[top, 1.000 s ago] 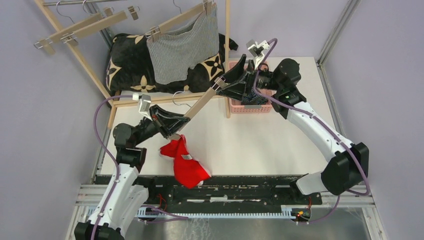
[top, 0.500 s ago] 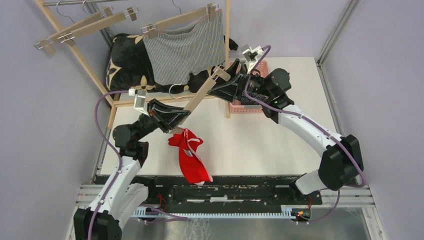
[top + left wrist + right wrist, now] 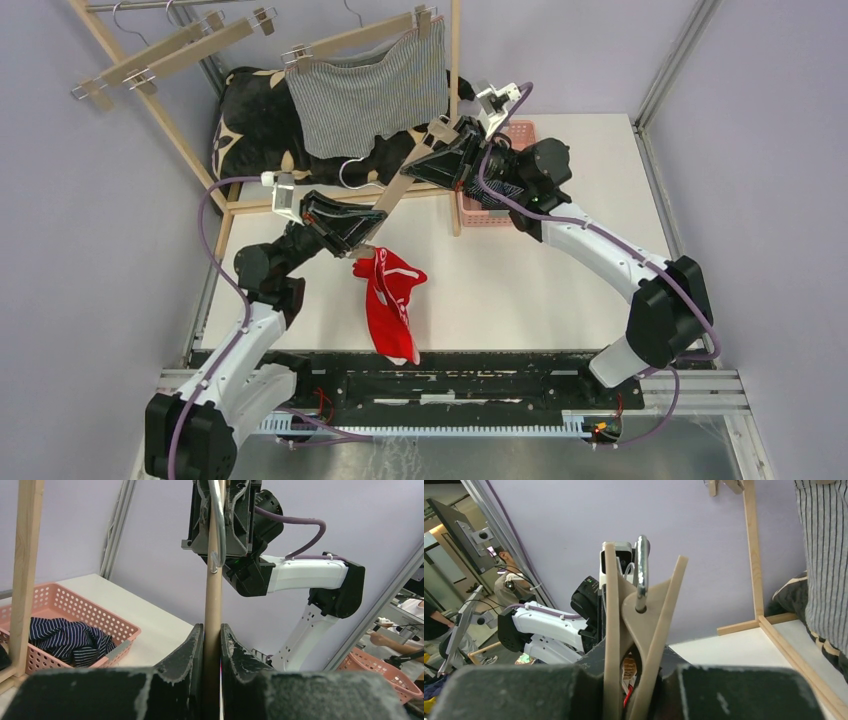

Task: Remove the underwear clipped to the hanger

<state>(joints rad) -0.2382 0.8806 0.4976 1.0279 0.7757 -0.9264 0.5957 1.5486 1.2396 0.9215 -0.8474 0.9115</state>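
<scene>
the left claw (image 3: pixel 362 240) is pinched tight on the lower end of a wooden hanger (image 3: pixel 403 188) at the centre of the frame. the red underwear (image 3: pixel 392 300) dangles just beneath it from that end. the right claw (image 3: pixel 428 163) is clamped on the hanger's upper end. the grey underwear (image 3: pixel 365 95) hangs clipped at the top of the frame. the navy underwear (image 3: pixel 70 637) lies in the pink basket (image 3: pixel 85 611).

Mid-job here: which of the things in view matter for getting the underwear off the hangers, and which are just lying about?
Job: red underwear hanging off the held hanger; grey striped underwear clipped to its hanger; navy striped underwear in the pink basket.
Lying about: black cushion; two bare hangers.
</scene>
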